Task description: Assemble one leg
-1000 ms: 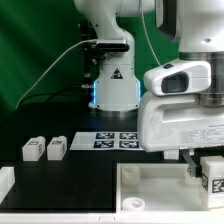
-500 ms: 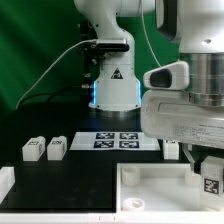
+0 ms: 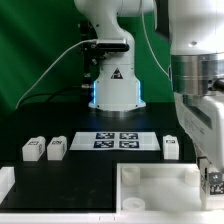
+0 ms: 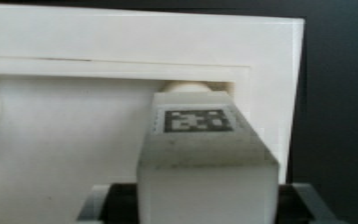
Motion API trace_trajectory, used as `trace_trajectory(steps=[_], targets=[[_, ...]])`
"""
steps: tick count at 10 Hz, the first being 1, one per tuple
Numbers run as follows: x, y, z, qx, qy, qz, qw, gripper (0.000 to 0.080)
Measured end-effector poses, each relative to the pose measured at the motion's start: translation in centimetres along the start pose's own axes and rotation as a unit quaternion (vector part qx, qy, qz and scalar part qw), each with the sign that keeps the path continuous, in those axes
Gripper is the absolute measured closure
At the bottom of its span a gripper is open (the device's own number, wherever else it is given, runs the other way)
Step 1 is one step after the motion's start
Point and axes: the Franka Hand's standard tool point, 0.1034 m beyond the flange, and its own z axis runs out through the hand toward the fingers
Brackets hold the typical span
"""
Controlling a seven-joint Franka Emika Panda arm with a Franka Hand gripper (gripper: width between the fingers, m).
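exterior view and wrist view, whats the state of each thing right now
hand: shut on the leg, low over the panel's corner at the exterior view's right
leg: held in the hand, its end at a corner hole of the panel
panel: flat on the table, rim up
two legs: loose on the table, side by side, at the exterior view's left
one leg: loose, beside the marker board
marker board: flat on the table

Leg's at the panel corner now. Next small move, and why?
Probably open the hand, leaving the leg at the corner. In the wrist view the gripper holds the leg with its tip at the white panel rim; whether it is seated cannot be told.
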Motion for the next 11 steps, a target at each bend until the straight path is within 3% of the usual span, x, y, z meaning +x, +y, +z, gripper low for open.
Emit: trace_trajectory(steps=[1, 2, 3, 4, 5, 7, 10, 11], targets=[[-0.1, 0.0, 0.0, 0.0, 0.0, -0.001, 1.0, 0.043], [-0.1, 0.0, 0.1, -0.001, 0.0, -0.004, 1.0, 0.0295], [-0.1, 0.1, 0.1, -0.001, 0.0, -0.008, 1.0, 0.0295], [-0.3, 0.1, 0.1, 0.001, 0.0, -0.041, 0.999, 0.0181], [-1.1, 0.4, 0.3, 0.01, -0.001, -0.092, 0.996, 0.0158], [-1.3, 0.5, 0.4, 0.008, -0.001, -0.2, 0.98, 0.0151], [-1.1, 0.5, 0.4, 0.006, 0.002, -0.352, 0.936, 0.015], [-1.2, 0.2, 0.3, -0.004, 0.011, -0.476, 0.879, 0.015]])
